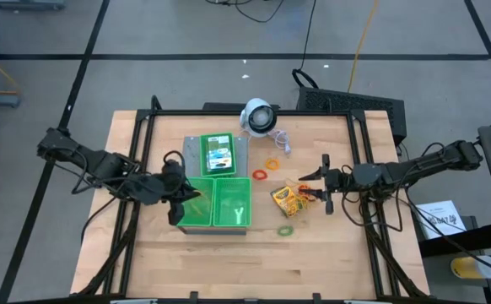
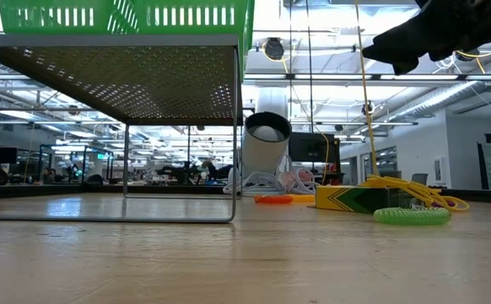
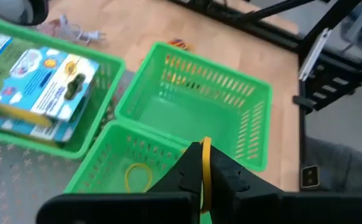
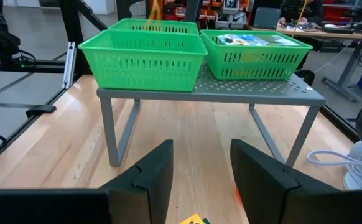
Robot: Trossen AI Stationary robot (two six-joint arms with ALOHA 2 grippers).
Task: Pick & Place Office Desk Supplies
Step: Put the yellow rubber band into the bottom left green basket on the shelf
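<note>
My left gripper [image 1: 178,199] is shut on a thin yellow rubber band [image 3: 206,165], above the left one of two green trays [image 3: 116,180] on a grey stand. Another yellow band [image 3: 137,177] lies on that tray's floor. The tray beside it [image 3: 196,115] shows nothing inside, and a third tray [image 1: 218,154] holds blue-and-white packaging [image 3: 44,93]. My right gripper [image 4: 201,180] stands open and level just right of a crayon box [image 1: 288,200] that lies flat on the table. Orange [image 1: 272,163], red [image 1: 260,175] and green [image 1: 286,229] bands lie on the wood. My left gripper pinches the yellow rubber band between its two fingertips, where it shows as a thin strip [image 3: 206,155] standing out past them. The fingers slant down over the left tray. The band is clear of the tray's floor.
The grey perforated stand [image 4: 255,87] lifts the trays off the table on thin legs. A white round device [image 1: 259,116] with a cord sits at the far edge. A tangle of yellow bands [image 2: 414,189] lies by the crayon box. Bare wood spreads along the near side.
</note>
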